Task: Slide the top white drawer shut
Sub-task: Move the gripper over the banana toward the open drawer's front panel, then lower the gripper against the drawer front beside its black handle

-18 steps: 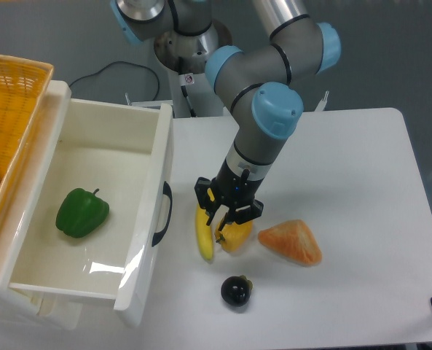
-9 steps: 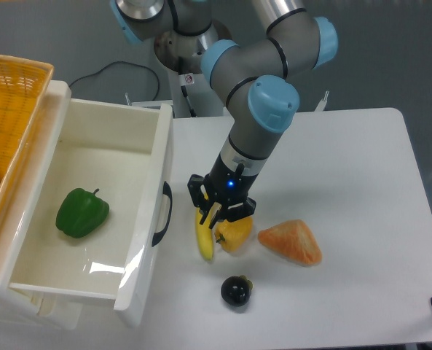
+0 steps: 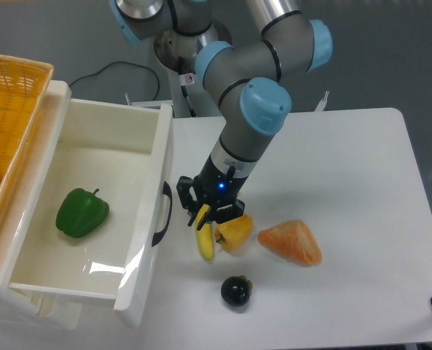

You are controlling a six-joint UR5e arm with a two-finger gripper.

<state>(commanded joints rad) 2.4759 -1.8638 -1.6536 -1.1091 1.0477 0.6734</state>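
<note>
We find the top white drawer [image 3: 92, 211] pulled well out of its cabinet at the left of the table, its front panel with the black curved handle [image 3: 162, 213] facing right; closing it means a push leftward on that panel. The gripper [image 3: 207, 214] hangs well above the table just right of the handle, above the banana [image 3: 203, 235]; we judge it placed there to meet the drawer front, though it is not touching the panel as far as we can see. Its fingers look close together and hold nothing we can make out; whether fully clenched we cannot tell from this view.

Inside the drawer lies one green bell pepper [image 3: 81, 212], toward the left wall; the rest of the floor shows glossy white. An orange woven basket [image 3: 12, 102] sits on the cabinet top at far left; a white rounded shape shows at its edge, unidentified.

On the table near the gripper: a yellow pepper [image 3: 234, 232] touching the banana, an orange wedge [image 3: 291, 242] to its right, a dark round fruit [image 3: 236, 290] nearer us; all lie clear of the drawer's path.
</note>
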